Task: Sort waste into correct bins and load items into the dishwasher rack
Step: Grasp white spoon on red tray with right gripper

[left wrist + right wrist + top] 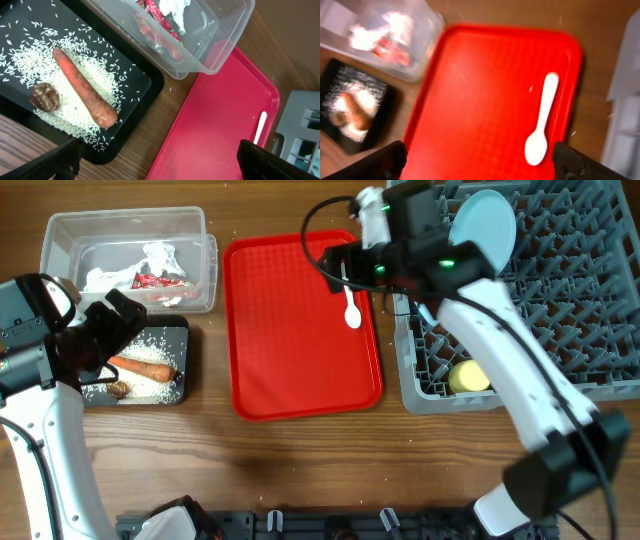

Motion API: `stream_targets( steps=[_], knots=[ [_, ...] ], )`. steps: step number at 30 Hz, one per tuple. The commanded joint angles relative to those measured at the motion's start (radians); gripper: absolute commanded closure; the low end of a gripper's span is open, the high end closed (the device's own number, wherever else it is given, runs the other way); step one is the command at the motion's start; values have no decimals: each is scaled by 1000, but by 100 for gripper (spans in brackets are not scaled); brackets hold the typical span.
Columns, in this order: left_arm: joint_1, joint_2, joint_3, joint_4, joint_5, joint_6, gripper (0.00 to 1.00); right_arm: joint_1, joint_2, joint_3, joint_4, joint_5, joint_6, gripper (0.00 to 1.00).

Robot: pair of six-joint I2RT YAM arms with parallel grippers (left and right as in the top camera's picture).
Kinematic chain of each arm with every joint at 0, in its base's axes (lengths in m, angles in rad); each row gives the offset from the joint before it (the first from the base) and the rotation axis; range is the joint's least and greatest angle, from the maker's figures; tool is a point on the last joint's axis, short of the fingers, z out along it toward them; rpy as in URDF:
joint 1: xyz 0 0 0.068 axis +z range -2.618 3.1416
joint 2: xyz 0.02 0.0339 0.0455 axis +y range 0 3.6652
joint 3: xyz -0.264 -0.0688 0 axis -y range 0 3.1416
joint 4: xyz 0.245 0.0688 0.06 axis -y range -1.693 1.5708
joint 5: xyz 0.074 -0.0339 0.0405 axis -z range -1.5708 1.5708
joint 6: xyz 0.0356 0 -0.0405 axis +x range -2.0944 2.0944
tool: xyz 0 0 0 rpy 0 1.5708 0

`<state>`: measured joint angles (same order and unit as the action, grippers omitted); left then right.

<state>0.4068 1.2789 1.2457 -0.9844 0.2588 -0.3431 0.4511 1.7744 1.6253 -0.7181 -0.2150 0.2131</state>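
- White plastic spoon (pixel 351 308) lies flat on the red tray (pixel 290 360), near the tray's right edge, on the side facing the dishwasher rack (pixel 600 310).
- Right pincer (pixel 342 265) hovers over the tray's far right part. From overhead the spoon sits just beside it, and it is hard to tell whether they touch.
- In the right wrist view, which is blurred, the right pincer (pixel 480 160) has its two dark fingertips spread wide apart at the lower corners. The spoon (pixel 542 120) lies ahead of them, closer to the right fingertip, touching neither.
- Left pincer (pixel 120 320) hangs over the shallow black tray (pixel 180 330) at the left of the wooden desk (pixel 300 460).
- In the left wrist view its fingertips are spread wide apart with nothing between them.
- Inside the black tray are the orange carrot (pixel 82 87), the small brown food lump (pixel 45 96) just beside it, and loose white rice grains (pixel 30 60) under and around both.
- Clear plastic tub (pixel 125 225) stands just behind the black tray and holds the red snack wrapper (pixel 158 281) and the crumpled white paper (pixel 160 255).
- In the grey rack, the pale blue plate (pixel 483 225) stands on edge near the far left corner, and the small yellow cup (pixel 468 377) sits near the front left corner.
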Motion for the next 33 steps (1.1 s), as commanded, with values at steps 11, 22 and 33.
stream_targets(
  steps=[11,22,33],
  knots=[
    [6,0,11,2,1,-8,0,27,415,-11,52,193,143,23],
    [6,0,11,2,1,-8,0,27,482,-11,146,241,266,44],
    [6,0,11,2,1,-8,0,27,543,-11,281,219,378,72]
  ],
)
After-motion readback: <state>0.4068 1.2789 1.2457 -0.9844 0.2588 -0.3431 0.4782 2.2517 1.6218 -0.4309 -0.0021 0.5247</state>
